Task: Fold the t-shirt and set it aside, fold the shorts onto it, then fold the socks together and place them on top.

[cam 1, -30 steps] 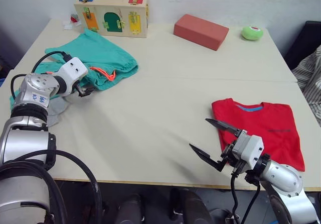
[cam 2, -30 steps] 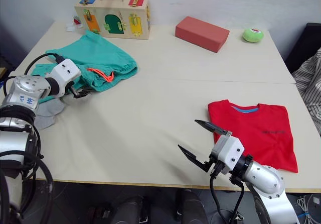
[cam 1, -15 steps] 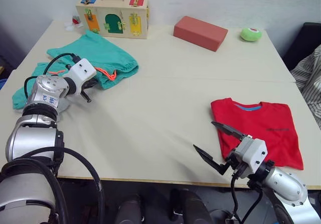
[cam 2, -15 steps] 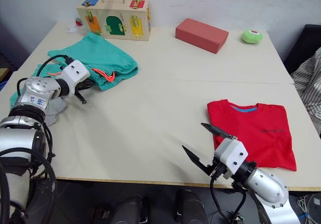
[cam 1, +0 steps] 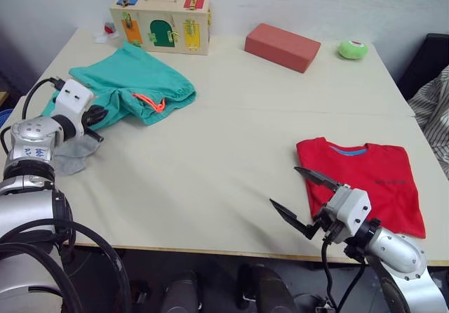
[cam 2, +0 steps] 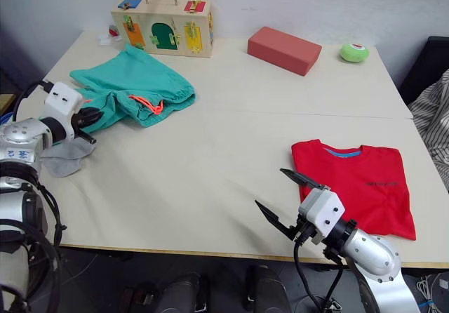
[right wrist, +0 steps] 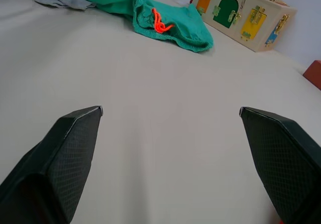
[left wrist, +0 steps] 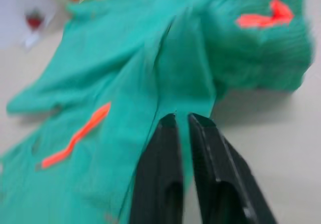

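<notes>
Left tool point(left wrist: 181, 116): sitting at the left edge of the desk point(cam 1: 231, 116), its two black fingers pressed nearly together with just a sliver between them, tips pointing into the teal cloth; nothing is visibly pinched.
Right tool point(cam 1: 305, 199): hovering low over the desk's near edge, fingers spread wide apart, nothing between them.
T-shirt point(cam 1: 368, 180): lying flat and folded on the right side of the desk, blue neck label facing the far side, just beside the right tool.
Shorts point(cam 1: 133, 85): lying bunched on the far left of the desk, orange drawstring point(cam 1: 151, 103) showing at the waist, the near edge right at the left tool's fingertips.
Socks point(cam 1: 74, 154): resting as a light grey patch at the left edge, touching the shorts, just by the left tool.
Back of the desk: a wooden latch box point(cam 1: 160, 20) is standing behind the shorts, a red block point(cam 1: 282, 45) to its right, a green ball point(cam 1: 352, 48) further right.
</notes>
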You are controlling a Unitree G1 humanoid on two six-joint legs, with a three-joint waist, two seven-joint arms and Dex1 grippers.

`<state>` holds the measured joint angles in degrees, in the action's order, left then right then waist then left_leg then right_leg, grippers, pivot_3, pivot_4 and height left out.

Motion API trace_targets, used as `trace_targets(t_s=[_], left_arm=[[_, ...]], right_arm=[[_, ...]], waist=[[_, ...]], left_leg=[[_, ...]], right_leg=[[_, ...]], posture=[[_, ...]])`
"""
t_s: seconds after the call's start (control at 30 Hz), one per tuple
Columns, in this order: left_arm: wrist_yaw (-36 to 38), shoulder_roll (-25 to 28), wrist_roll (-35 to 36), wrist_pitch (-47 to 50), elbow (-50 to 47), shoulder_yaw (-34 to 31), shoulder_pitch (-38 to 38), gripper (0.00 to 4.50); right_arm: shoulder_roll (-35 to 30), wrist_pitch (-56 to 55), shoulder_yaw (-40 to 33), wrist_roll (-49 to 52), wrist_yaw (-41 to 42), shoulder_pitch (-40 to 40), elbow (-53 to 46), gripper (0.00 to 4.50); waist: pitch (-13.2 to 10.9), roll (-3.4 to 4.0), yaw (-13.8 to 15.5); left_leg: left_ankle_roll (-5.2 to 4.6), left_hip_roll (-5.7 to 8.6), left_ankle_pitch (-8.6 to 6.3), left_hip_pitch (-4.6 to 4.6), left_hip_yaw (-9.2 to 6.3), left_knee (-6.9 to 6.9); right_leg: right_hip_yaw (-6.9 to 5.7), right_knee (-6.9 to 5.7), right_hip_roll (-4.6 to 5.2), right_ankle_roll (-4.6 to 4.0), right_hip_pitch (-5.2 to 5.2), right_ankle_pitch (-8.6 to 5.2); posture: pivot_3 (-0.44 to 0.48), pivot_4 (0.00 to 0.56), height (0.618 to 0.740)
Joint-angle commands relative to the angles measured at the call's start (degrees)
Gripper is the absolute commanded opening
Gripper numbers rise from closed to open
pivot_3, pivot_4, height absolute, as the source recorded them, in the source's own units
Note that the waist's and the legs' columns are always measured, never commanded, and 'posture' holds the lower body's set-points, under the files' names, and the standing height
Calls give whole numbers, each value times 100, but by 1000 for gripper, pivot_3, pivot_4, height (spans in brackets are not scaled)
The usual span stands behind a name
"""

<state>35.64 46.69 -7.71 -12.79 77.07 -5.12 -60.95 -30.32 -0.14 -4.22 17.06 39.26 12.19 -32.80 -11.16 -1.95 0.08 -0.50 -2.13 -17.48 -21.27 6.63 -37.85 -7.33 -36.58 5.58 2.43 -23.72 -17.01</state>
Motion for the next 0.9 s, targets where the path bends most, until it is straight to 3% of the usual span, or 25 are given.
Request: trace_targets(t_s=[0.03,0.3,0.47,0.7,0.8,0.9], left_arm=[[-176,26,-16,-32,-142,-17,-114,1890],[2,-341,-507,-908,-205,531,-469,4477],[-153,-378,-1634,-1473,-121,1635,-827,4477],[-455,-601,-2349,-1092,104,2302,-1102,4477],[-371,-669,-2387,-1019,142,2341,-1074,3928],[-241,-684,-2357,-962,158,2311,-1055,2989]], right_arm=[[-16,-130,-17,79,80,-39,16,4500],[9,-101,-48,29,46,-12,-34,4500],[10,-63,-79,30,-13,69,-136,4500],[4,-13,-140,5,-142,142,-247,4500],[14,-4,-195,-23,-236,270,-356,4500],[26,-17,-205,-71,-316,417,-459,4500]], waist=[[2,-5,12],[3,-7,17],[3,-7,-13],[3,-7,-9],[3,-7,-5],[3,-7,-10]], left_leg=[[-1,0,-1,-2,-1,-3],[-5,3,-4,-3,2,-10],[-1,2,-6,1,11,-9],[-6,0,-9,2,13,-9],[-7,0,-9,1,13,-9],[-8,0,-9,1,14,-10]], right_leg=[[-2,0,1,0,0,0],[0,-4,5,0,1,0],[5,-8,0,0,-1,0],[11,-6,-2,0,-1,0],[11,-5,0,0,-1,0],[11,-5,0,1,-1,0]], posture=[[0,150,740],[0,150,740],[0,150,740],[0,150,740],[0,150,740],[0,150,740]])
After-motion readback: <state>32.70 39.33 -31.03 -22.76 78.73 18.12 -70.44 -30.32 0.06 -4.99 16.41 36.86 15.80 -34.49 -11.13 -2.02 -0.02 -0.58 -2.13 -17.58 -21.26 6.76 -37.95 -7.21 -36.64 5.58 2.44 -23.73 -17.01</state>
